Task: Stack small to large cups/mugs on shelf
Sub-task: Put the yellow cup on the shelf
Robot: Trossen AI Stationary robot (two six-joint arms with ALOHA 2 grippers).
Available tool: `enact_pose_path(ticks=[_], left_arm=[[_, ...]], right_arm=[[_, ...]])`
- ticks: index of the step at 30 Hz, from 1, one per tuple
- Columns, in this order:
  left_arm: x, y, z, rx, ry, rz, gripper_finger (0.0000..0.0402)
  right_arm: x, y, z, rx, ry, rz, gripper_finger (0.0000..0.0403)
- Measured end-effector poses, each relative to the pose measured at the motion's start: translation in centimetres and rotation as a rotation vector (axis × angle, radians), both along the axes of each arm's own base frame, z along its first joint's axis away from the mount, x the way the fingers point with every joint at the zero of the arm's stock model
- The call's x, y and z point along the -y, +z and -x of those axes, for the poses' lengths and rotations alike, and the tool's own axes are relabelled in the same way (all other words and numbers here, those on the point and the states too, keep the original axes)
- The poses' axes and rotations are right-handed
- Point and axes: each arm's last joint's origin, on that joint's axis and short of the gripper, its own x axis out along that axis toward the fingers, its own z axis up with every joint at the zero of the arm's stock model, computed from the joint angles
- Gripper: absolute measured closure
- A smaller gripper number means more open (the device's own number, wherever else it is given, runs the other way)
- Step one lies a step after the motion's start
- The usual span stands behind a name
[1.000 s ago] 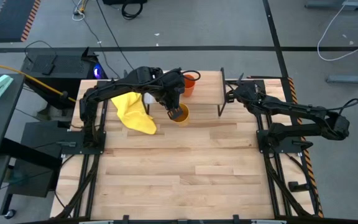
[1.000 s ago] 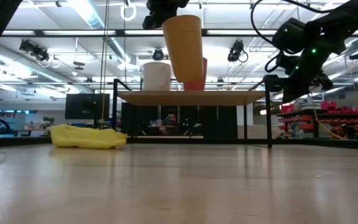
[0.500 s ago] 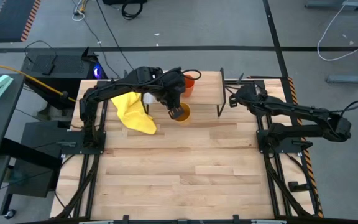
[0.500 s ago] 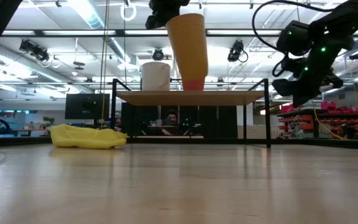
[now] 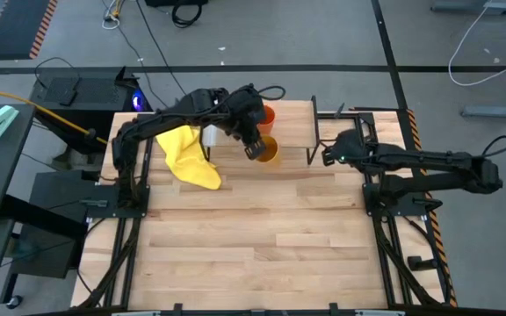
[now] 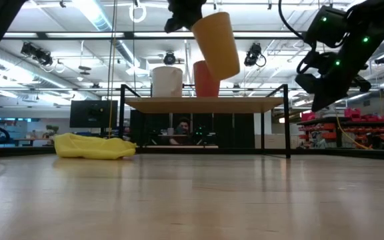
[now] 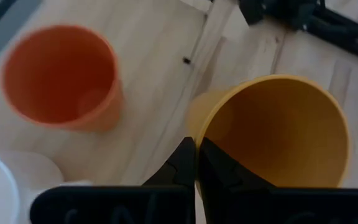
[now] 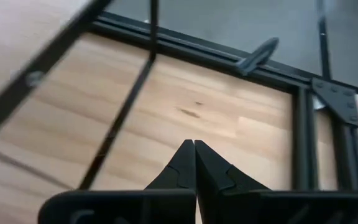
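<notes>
While our right gripper (image 5: 327,159) is waiting clenched beside the shelf (image 5: 292,125), our left gripper (image 5: 255,149) is pinching the tilted yellow-orange cup (image 5: 266,151) by its rim, just right of the orange-red cup (image 5: 264,114) and the white mug (image 6: 167,81).

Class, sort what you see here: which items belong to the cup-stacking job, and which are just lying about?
Part of the job:
- yellow-orange cup, gripped at its rim by the left tool
- orange-red cup
- white mug
- shelf

Just lying about:
- yellow cloth on the table
</notes>
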Motion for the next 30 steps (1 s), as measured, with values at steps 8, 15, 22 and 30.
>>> enact_pose_path(ticks=[8, 15, 22, 30], left_arm=[[-2.1, 0.6, -0.1, 0.089, 0.055, -0.024, 0.0392], [-3.1, 1.4, -0.5, 0.210, 0.024, -0.009, 0.0392], [-4.4, 2.1, -0.6, 0.314, 0.011, 0.007, 0.0392], [-6.4, 3.3, 0.5, 0.370, 0.044, 0.022, 0.0392]], right_arm=[[0.3, 0.1, 0.2, 0.006, -0.059, 0.038, 0.0402], [0.3, 0.1, 0.2, 0.005, -0.062, 0.038, 0.0402], [0.3, 0.1, 0.2, 0.000, -0.056, 0.036, 0.0403], [0.3, 0.1, 0.2, -0.008, -0.050, 0.037, 0.0403]])
